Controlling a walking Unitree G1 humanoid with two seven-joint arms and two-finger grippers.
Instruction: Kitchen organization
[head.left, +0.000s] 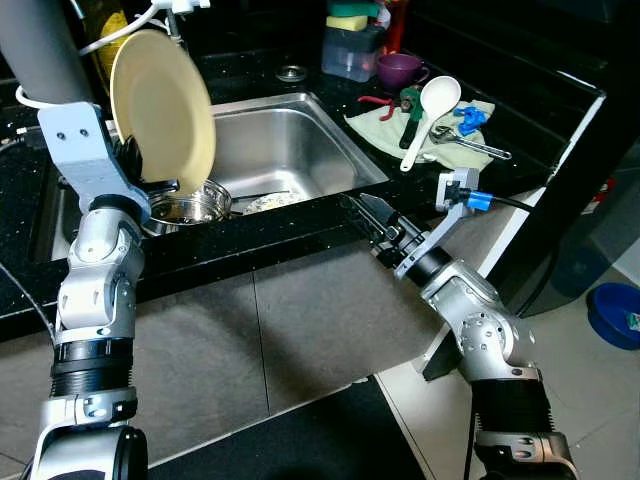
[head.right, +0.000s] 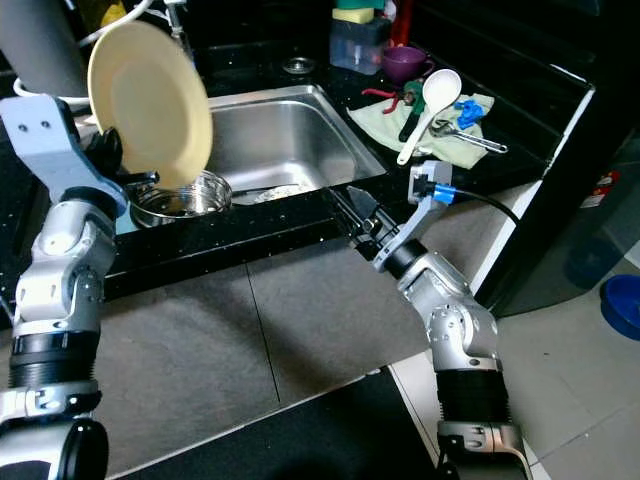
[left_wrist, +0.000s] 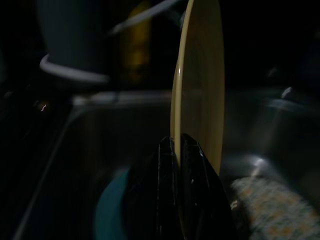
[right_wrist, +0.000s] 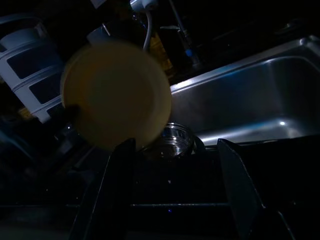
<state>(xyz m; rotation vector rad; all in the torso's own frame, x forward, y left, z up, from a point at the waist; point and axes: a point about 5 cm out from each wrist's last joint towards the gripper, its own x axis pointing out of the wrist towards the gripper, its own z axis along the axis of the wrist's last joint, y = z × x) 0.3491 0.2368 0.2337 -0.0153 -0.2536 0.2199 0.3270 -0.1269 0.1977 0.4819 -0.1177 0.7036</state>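
Left gripper (head.left: 150, 190): fingers clamped on lower rim of cream plate (head.left: 163, 110), held upright above sink (head.left: 290, 140) left end. Plate likely rigid, smooth, breakable; thin rim pinch may slip. Steel bowl (head.left: 190, 205) directly beneath. Right gripper (head.left: 372, 222): fingers parted, empty, at counter edge (head.left: 270, 235).

The stainless steel sink basin (head.left: 290, 150) lies open at right; a round metal bowl (head.left: 190, 207) and upright cream plate (head.left: 163, 110) block its left.

Cream plate (head.left: 163, 108), purple cup (head.left: 398, 70) (blk speckled counter (head.left: 250, 70)).
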